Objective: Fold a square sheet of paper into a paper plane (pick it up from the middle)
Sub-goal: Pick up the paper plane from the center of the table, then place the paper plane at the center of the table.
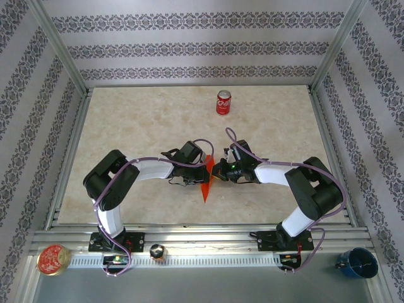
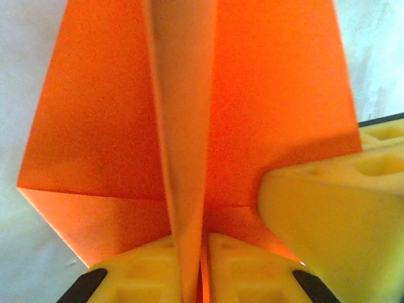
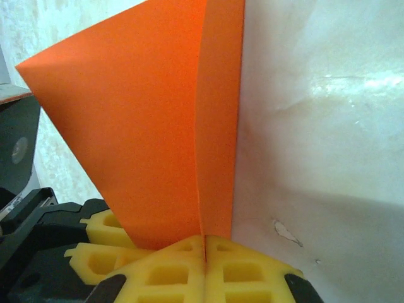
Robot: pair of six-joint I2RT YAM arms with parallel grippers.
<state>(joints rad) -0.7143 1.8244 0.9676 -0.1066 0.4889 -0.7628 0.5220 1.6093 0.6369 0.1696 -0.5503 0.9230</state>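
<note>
- While the pale marbled table [image 1: 126, 126] is stretching out between patterned walls in the top view, the left arm [image 1: 145, 169] and the right arm [image 1: 284, 173] are reaching inward from its near edge and meeting near the middle.
- Between them the paper plane [image 1: 206, 188] is showing from above as a slim orange dart. Its tip is pointing toward the near edge and its upper part is lying hidden among the two wrists.
- The left wrist view is giving what the top view is hiding. The orange paper is spreading in two wide panels, and a narrow centre fold is rising upright toward the camera.
- The left gripper [image 1: 194, 180] is closing around that fold. Its yellow fingers [image 2: 136, 271] are standing on both sides of it, with nothing but the paper between them.
- A finger of the right gripper [image 1: 219, 170] is crowding into the left wrist view from the right and sitting on the paper's edge.
- The right wrist view is showing that gripper's yellow pads [image 3: 170, 271] meeting flush, clamped on the paper. A tall orange flap is rising from the seam between them over bare table.
- A red soda can [image 1: 223, 102] is standing upright toward the far side, well apart from the paper.
- A blue cup [image 1: 357, 262] and a round tin [image 1: 53, 259] are sitting in front of the near rail.
</note>
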